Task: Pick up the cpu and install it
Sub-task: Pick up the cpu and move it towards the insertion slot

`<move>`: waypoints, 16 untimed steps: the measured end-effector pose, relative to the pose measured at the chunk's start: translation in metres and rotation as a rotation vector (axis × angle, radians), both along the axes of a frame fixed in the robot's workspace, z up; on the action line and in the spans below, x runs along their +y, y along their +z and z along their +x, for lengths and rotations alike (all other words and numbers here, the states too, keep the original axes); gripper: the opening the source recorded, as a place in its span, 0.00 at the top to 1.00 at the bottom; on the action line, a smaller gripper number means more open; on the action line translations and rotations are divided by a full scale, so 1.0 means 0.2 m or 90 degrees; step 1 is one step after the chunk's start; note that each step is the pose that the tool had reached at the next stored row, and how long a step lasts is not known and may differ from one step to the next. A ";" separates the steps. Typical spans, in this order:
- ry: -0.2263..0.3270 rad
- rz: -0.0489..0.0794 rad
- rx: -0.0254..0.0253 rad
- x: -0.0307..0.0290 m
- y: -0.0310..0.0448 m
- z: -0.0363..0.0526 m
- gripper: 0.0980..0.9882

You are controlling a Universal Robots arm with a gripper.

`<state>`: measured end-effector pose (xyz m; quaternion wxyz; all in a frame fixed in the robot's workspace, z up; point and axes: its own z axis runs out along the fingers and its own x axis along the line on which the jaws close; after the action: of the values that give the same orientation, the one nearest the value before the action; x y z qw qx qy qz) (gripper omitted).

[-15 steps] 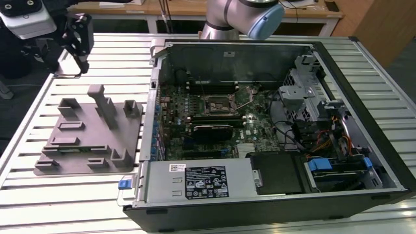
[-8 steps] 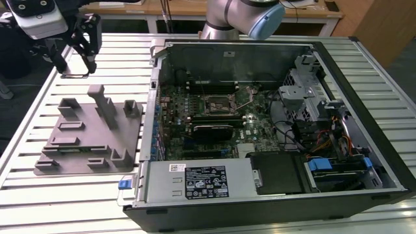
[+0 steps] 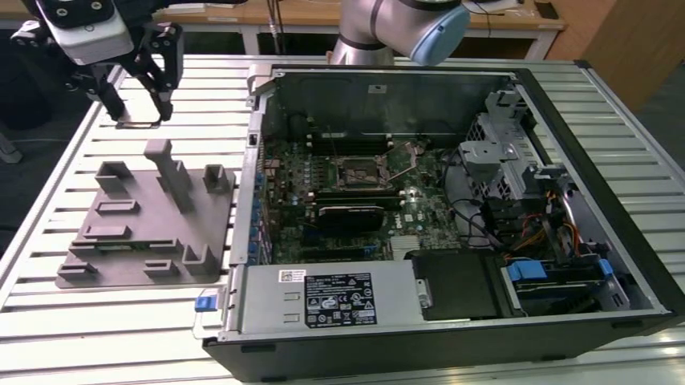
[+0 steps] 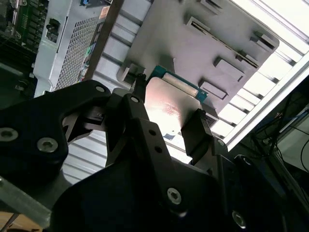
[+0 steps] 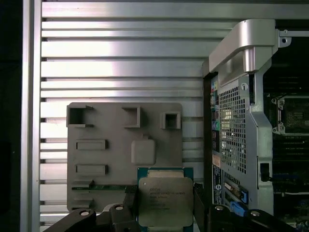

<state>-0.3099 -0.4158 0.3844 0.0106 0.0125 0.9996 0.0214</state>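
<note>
This looks like a robotics lab or test workshop. A ribbed, slotted aluminium work table point(image 3: 64, 160) carries an opened black desktop computer case point(image 3: 428, 353), its green circuit board point(image 3: 354, 184) bare, beside a grey moulded plastic fixture tray point(image 3: 128, 233). A silver-and-blue jointed robot arm point(image 3: 386, 24) stands behind, before pale wooden benches point(image 3: 300, 12).

Slatted metal table point(image 3: 214, 112), grey plastic tray point(image 3: 150, 218) laid flat at the exterior view's left, open computer case point(image 3: 428, 357) laid on its side just beside it.
</note>
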 end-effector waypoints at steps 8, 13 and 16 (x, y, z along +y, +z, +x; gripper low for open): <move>0.000 0.000 0.0000 0.000 0.000 0.077 0.50; 0.000 0.000 0.0000 0.000 0.000 0.127 0.50; 0.000 0.000 0.0000 0.000 0.000 0.158 0.50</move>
<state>-0.2784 -0.4158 0.3844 0.0106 0.0125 0.9996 0.0214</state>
